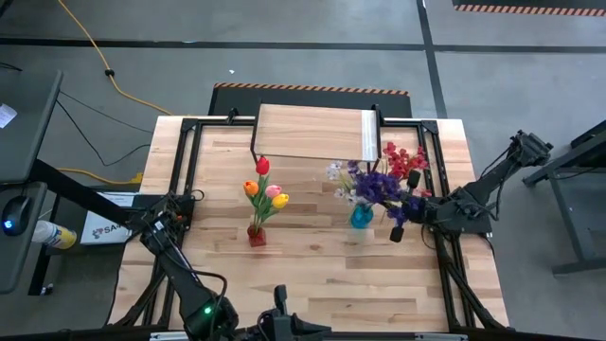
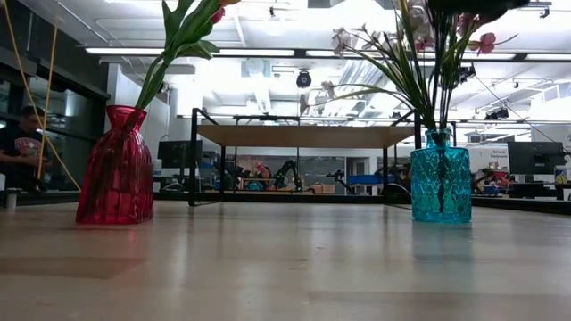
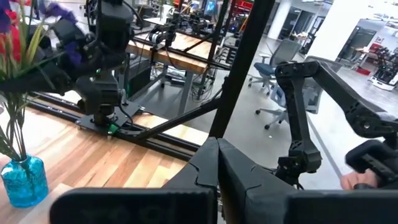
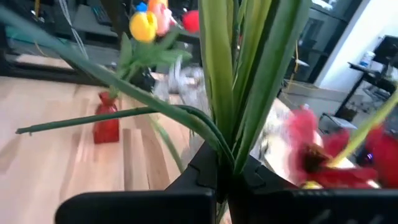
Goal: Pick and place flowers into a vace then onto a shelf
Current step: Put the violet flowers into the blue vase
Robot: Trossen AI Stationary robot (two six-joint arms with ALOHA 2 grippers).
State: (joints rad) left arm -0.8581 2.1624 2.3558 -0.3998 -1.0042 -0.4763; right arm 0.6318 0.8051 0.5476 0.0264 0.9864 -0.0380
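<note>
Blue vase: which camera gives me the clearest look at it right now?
Low view: the blue vase stands whole and side-on, stems rising from its neck. High view shows only its top beneath the blossoms; left wrist catches it at the frame's edge; right wrist misses it.

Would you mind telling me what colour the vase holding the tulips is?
The vase holding the tulips is translucent red, clearest in the low view.

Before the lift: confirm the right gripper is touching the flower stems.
Touching. In the right wrist view the right gripper is shut on the green flower stems, which rise straight out from between its fingers.
</note>
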